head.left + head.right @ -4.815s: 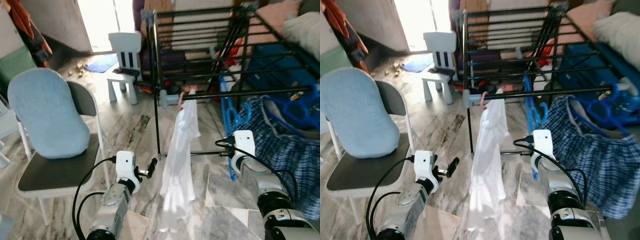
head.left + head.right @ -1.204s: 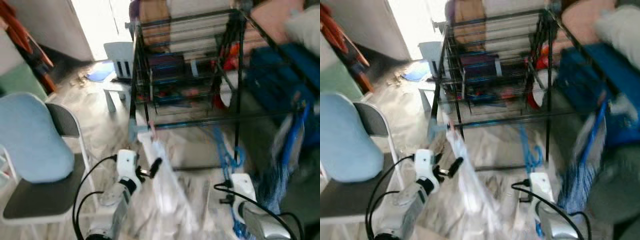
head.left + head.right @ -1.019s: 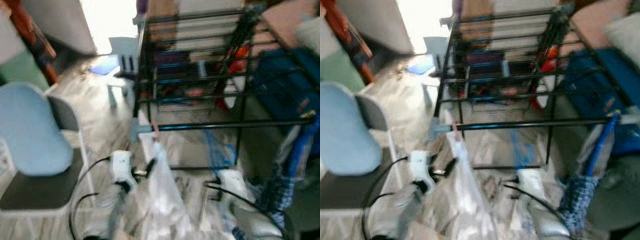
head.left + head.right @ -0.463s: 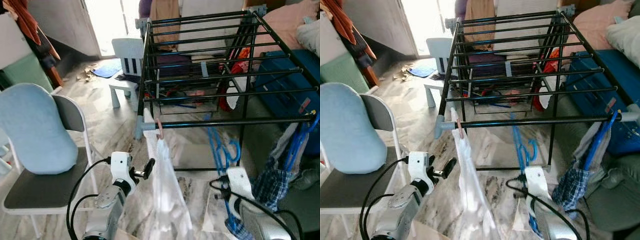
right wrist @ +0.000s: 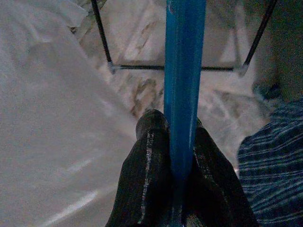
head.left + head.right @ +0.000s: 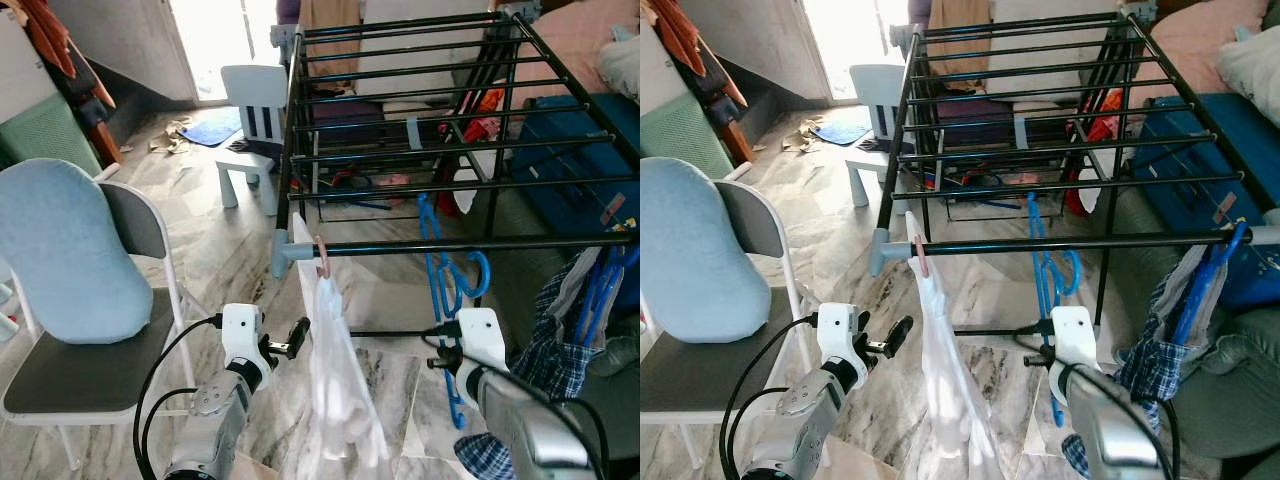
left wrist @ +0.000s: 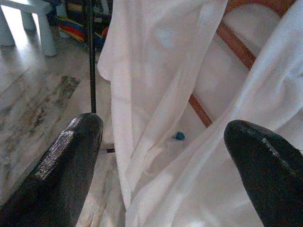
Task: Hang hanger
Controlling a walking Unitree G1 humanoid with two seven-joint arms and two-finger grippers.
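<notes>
A black drying rack (image 6: 420, 110) takes up the upper middle and right of the head views, its front bar running across mid-frame. At the left stands a folding chair (image 6: 95, 345) with a pale blue cushion (image 6: 70, 250) leaning on its back. A small white chair (image 6: 250, 120) sits on the marble floor (image 6: 230, 260) near the upper middle. From the left end of the front bar hangs a white shirt (image 6: 340, 380) on a pinkish hook (image 6: 321, 258), reaching down to the bottom middle. Plaid cloth (image 6: 565, 345) droops at the right edge.

The blue hanger (image 6: 455, 290) is right of center, its hook up by the front bar; whether it rests on the bar cannot be told. Its lower strip is pinched tight between the right gripper (image 5: 176, 161) fingers. The left gripper (image 7: 163, 151) is at lower left of center, fingers spread wide and empty, just beside the shirt.
</notes>
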